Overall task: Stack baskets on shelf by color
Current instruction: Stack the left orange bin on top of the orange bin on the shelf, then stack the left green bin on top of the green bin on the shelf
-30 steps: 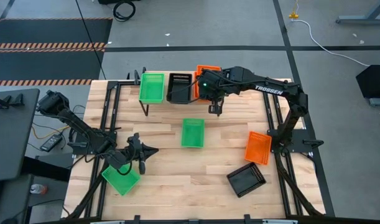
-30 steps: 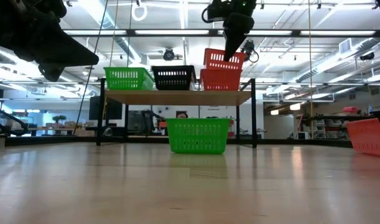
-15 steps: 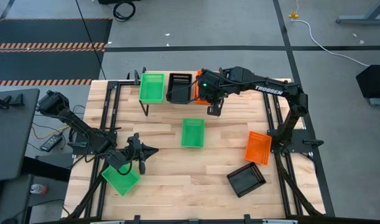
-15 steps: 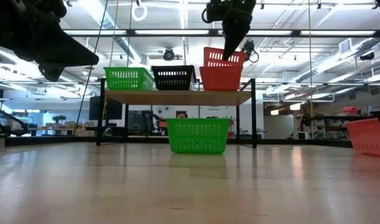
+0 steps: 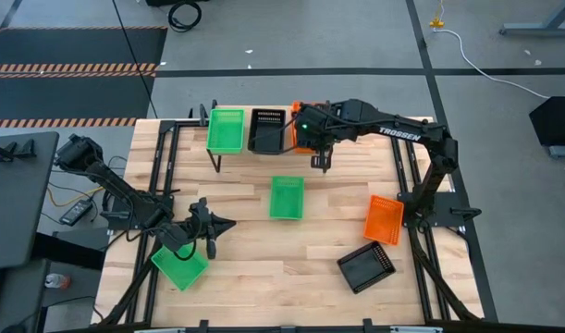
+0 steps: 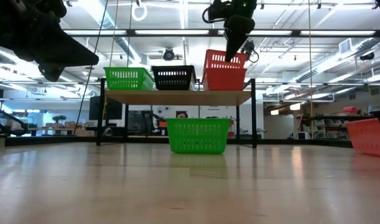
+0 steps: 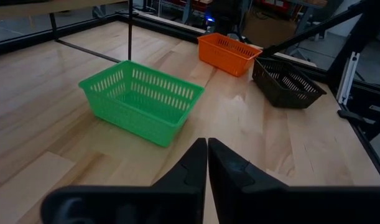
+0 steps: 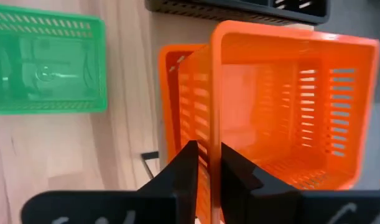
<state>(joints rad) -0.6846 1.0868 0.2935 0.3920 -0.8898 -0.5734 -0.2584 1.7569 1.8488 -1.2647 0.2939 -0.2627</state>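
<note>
Orange basket [image 6: 224, 70] at the shelf's [image 6: 177, 97] right end, nested in another orange one; right gripper [image 8: 206, 163] straddles its near wall, fingers slightly parted. Left gripper [image 7: 207, 163], closed and empty, hovers near the tabletop's [image 5: 264, 268] front-left corner.

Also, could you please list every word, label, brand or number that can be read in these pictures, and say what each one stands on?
"TROSSEN": white letters on the forearm of the right arm, read in the high view.
No other text can be read: the baskets, the shelf and the table show no lettering, and anything in the room behind the table in the low view is too small to read.
</note>
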